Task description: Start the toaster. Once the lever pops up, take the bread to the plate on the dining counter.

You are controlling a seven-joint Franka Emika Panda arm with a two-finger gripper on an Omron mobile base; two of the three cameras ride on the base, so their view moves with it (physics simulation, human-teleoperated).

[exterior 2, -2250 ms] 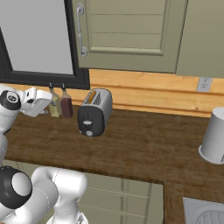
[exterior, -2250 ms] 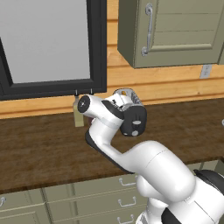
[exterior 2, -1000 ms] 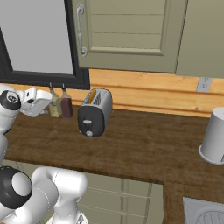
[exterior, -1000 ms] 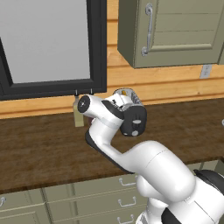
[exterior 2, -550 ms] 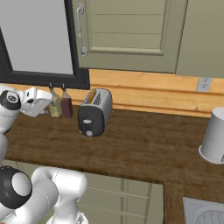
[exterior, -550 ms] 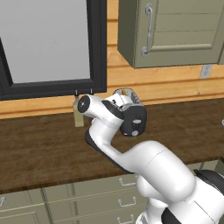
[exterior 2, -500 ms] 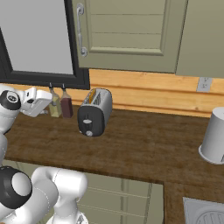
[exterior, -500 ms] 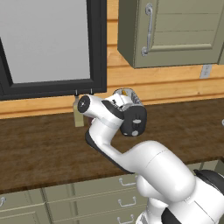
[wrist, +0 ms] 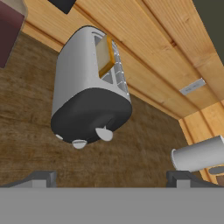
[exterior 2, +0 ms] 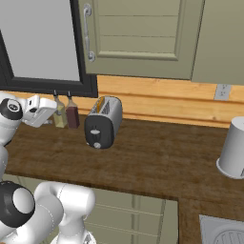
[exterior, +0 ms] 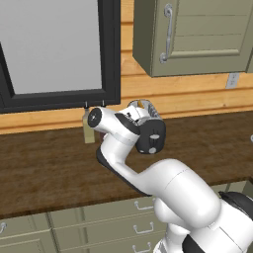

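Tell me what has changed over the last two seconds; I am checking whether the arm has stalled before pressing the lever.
Nothing has visibly changed: the open gripper hangs apart from the toaster, the lever is unpressed, and the bread sits in its slot.

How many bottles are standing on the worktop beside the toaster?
2. A pale bottle and a dark red bottle stand side by side under the window, left of the toaster in the right base view. The arm may hide others.
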